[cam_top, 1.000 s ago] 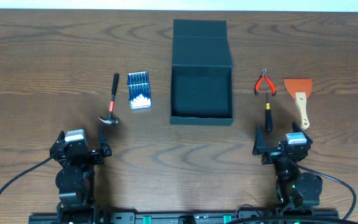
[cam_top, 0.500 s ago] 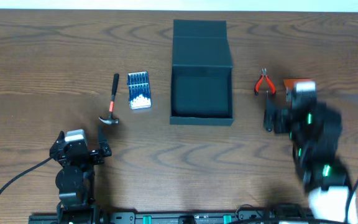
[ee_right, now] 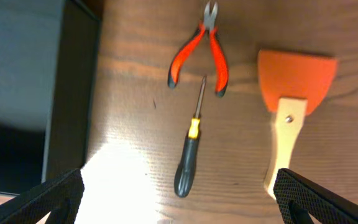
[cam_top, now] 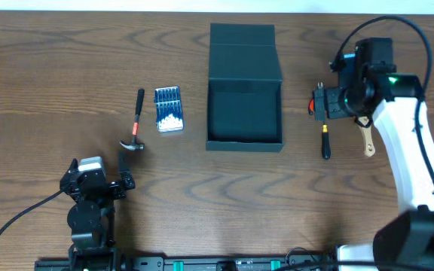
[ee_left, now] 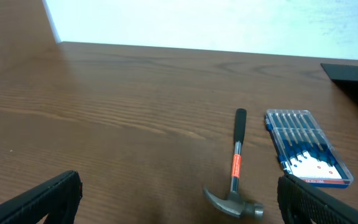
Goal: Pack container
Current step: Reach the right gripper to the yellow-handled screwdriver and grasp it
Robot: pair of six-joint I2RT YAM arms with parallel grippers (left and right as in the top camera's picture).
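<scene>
Overhead view, and the container (cam_top: 244,113) sits dead centre in the upper half of the frame on the wooden desk (cam_top: 66,68): a dark teal-grey box, flap lid thrown back toward the top edge, its inside bare. To the left of it lies a clear blue case of precision screwdrivers (cam_top: 169,110), and just left of that a hammer (cam_top: 136,124), black handle pointing up the frame, steel head at the bottom. The left pincer (cam_top: 126,172) is parked at the lower left, fingers spread wide and gripping nothing; its wrist camera looks across the desk at the hammer and the case, both well ahead of the fingertips. Over on the right side of the frame, the right pincer (cam_top: 319,105) hangs above the tools beside the box, also spread wide and empty. Its camera looks straight down on red-handled pliers (ee_right: 199,46), a black-handled screwdriver (ee_right: 188,155) with a yellow band whose tip reaches between the plier grips, and an orange-bladed scraper (ee_right: 291,106) with a wooden handle just right of them.
</scene>
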